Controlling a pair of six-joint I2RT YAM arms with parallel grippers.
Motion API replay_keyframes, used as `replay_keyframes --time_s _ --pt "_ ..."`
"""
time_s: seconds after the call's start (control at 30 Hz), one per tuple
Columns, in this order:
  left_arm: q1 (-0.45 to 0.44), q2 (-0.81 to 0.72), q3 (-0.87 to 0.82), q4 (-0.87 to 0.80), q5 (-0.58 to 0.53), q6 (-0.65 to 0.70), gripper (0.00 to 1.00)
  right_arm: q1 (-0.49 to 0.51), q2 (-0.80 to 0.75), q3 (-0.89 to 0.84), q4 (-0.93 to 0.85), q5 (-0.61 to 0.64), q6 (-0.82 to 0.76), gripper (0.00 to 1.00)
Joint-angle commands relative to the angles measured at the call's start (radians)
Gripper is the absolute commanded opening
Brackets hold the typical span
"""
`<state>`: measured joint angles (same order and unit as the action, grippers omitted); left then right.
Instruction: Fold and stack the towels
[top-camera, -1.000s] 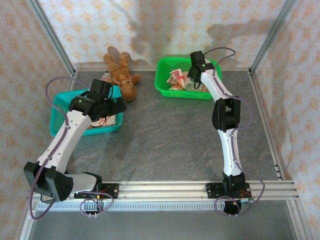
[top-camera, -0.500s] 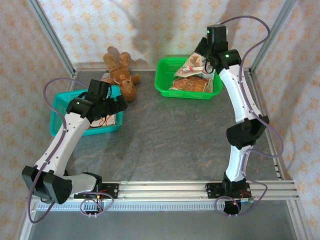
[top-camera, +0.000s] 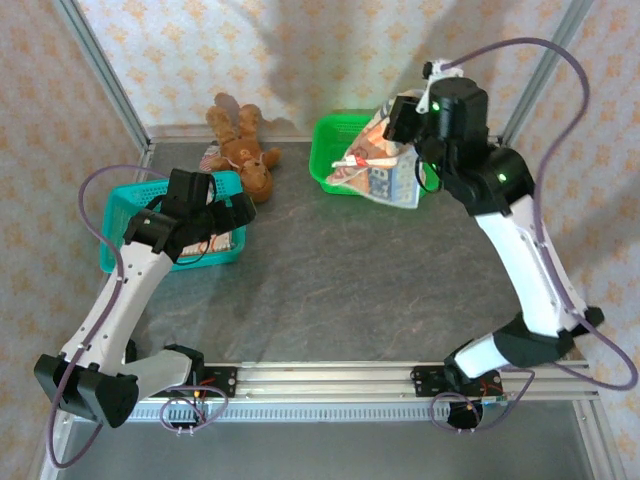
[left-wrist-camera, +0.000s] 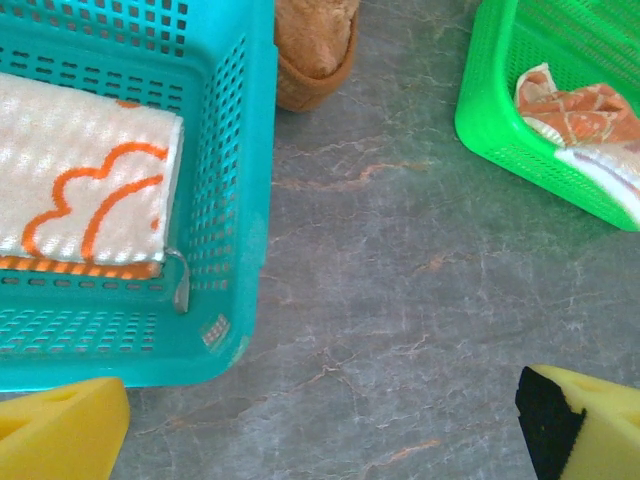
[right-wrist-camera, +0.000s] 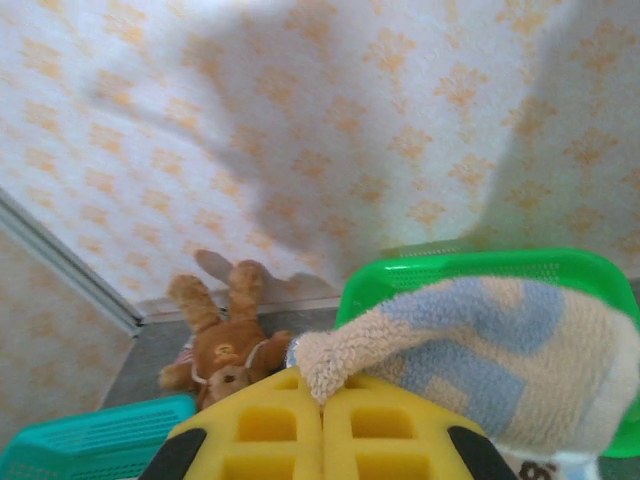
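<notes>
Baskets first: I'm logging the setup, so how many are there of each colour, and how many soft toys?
Teal basket: 1
Green basket: 1
Teddy bear: 1
Total: 3

Robot lab enclosure, aluminium frame, wallpaper-print panels, mounting rail, grey tabletop

Grey table lay wide open in the middle. Behind, teddy bear crowded the teal basket, narrow lane left beside the green basket, whose near rim a hanging towel covered.
</notes>
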<state>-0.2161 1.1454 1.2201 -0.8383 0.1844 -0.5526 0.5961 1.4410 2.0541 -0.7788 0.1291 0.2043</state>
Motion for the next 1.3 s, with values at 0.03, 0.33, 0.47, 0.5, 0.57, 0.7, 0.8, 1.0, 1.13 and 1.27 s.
replay_keyframes --time_s 0.03,0.33,0.47,0.5,0.57,0.7,0.8,1.0,1.13,1.27 --pt "-0.005 -0.032 -0.003 0.030 0.022 0.006 1.00 0.095 -0.097 -0.052 -0.017 0.092 -0.004 0.00" --pt "-0.005 -0.067 -0.007 0.018 0.008 0.011 1.00 0.261 -0.143 -0.268 -0.080 0.081 0.156 0.00" --pt "-0.005 -0.081 -0.018 0.003 -0.009 0.013 1.00 0.263 -0.117 -0.408 0.001 0.003 0.226 0.00" --pt "-0.005 -0.083 -0.019 -0.002 -0.013 0.011 1.00 0.263 -0.103 -0.427 0.024 -0.001 0.233 0.00" --pt "-0.006 -0.085 -0.018 -0.012 -0.017 0.009 1.00 0.263 -0.064 -0.434 0.047 -0.004 0.230 0.00" --pt "-0.006 -0.089 -0.014 -0.028 -0.031 0.003 1.00 0.262 0.024 -0.366 0.013 -0.030 0.183 0.00" --pt "-0.005 -0.087 -0.005 -0.036 -0.038 0.005 1.00 0.263 0.022 -0.347 -0.006 -0.045 0.157 0.00" --pt "-0.005 -0.084 0.021 -0.007 -0.036 -0.002 1.00 0.271 -0.091 -0.370 -0.021 -0.139 0.075 0.00" --pt "-0.005 -0.081 0.049 -0.005 -0.046 0.009 1.00 0.317 -0.161 -0.383 -0.090 -0.118 0.057 0.00" --pt "-0.005 -0.084 0.077 -0.008 -0.064 0.013 1.00 0.378 -0.224 -0.388 -0.142 -0.063 0.086 0.00"
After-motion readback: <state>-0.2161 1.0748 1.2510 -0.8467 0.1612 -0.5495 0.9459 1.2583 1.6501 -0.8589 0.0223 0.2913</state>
